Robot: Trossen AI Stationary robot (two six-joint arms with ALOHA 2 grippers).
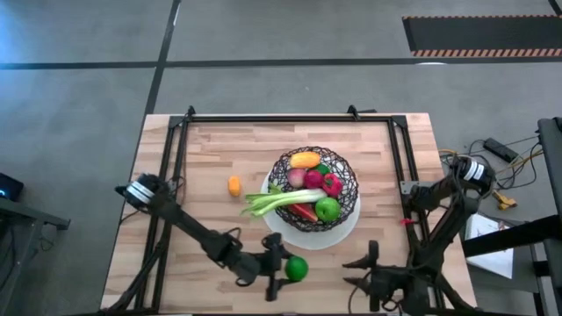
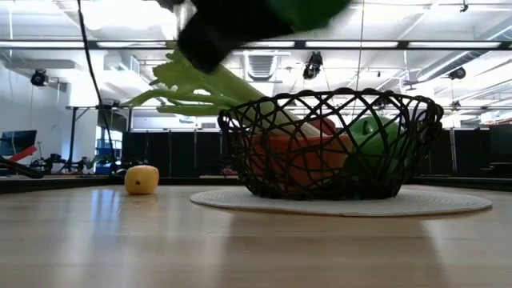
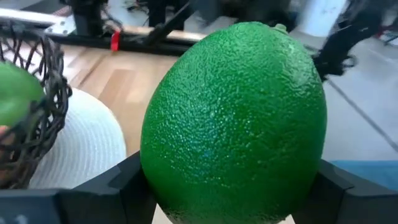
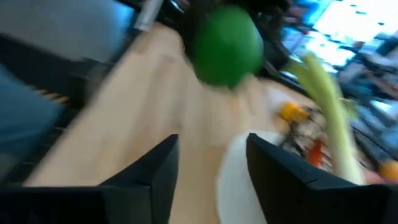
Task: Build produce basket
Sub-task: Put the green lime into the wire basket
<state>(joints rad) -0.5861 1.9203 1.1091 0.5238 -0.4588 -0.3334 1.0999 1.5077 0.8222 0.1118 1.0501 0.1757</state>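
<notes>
The black wire basket [image 1: 313,188] stands on a white round plate [image 1: 344,230] at the table's middle. In it lie a green apple [image 1: 327,209], red pieces and an orange piece. The pale-green celery stalk [image 1: 270,204] rests over the basket's left rim and sticks out leftward. A small orange piece [image 1: 234,185] lies on the table left of the basket. My left gripper [image 1: 284,267] is near the front edge, in front of the basket, shut on a green lime [image 1: 299,269]. My right gripper [image 1: 361,270] is to its right, open with nothing between its fingers [image 4: 211,168]. My left gripper pinches the lime between its two fingers, one on each opposite side [image 3: 152,177]. The fingers come nearly level from the table's left. The lime [image 2: 314,10] is lifted clear of the table.
The low view shows the basket [image 2: 332,144] on the plate [image 2: 448,204] and the loose orange piece [image 2: 142,179] to its left. A black frame [image 1: 176,158] runs along the table's left, far and right sides. Bare wood lies left of the basket.
</notes>
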